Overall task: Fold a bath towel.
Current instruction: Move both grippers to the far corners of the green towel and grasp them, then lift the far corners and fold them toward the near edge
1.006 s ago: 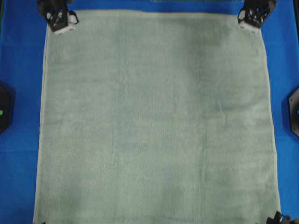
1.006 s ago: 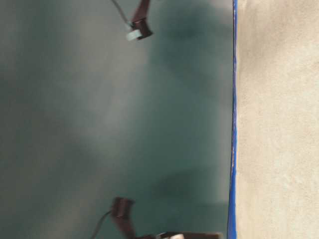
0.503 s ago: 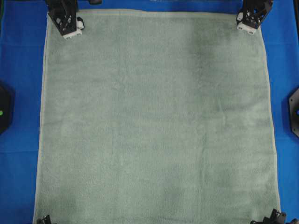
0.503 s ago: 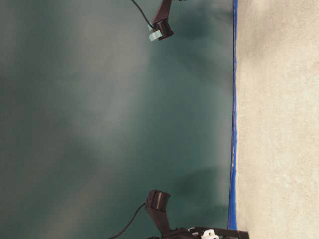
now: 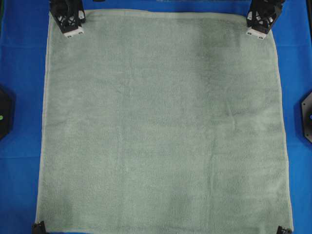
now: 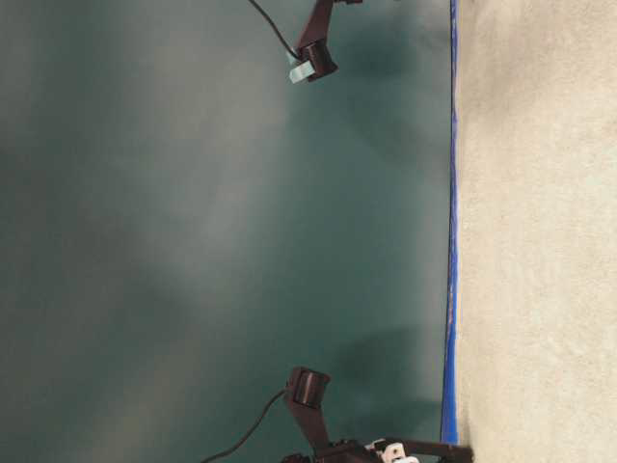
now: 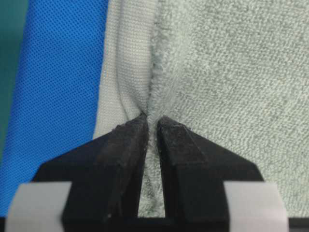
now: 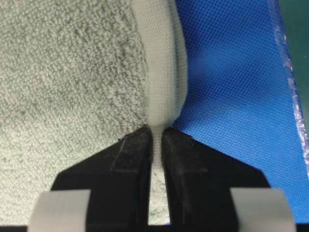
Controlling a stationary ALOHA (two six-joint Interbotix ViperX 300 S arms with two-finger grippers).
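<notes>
**Both pincers now clamped on the towel's far corners**

I see the bath towel (image 5: 163, 122) spread flat and square over the blue cloth (image 5: 22, 122) that covers the worktop, all four hems straight, nothing folded yet.

Starting left of the towel: my left pincer (image 7: 151, 126) sits at the towel's far-left corner. A second ago its jaws stood wide above the cloth; now they are pressed together on the pale hem, which puckers up into a ridge between the fingertips. In the overhead view its dark body shows at the towel's top-left corner.

Across to the towel's far-right corner: my right pincer (image 8: 157, 129) has made the same change, from wide apart to clamped on the hem band, which stands up in a narrow pleat between the jaws, blue cloth just to its right.

I judge this as the grasp done on both corners, so lifting and carrying that edge over toward the towel's near edge looks like the first fold to come.

I can read no brand, label or writing anywhere.
</notes>
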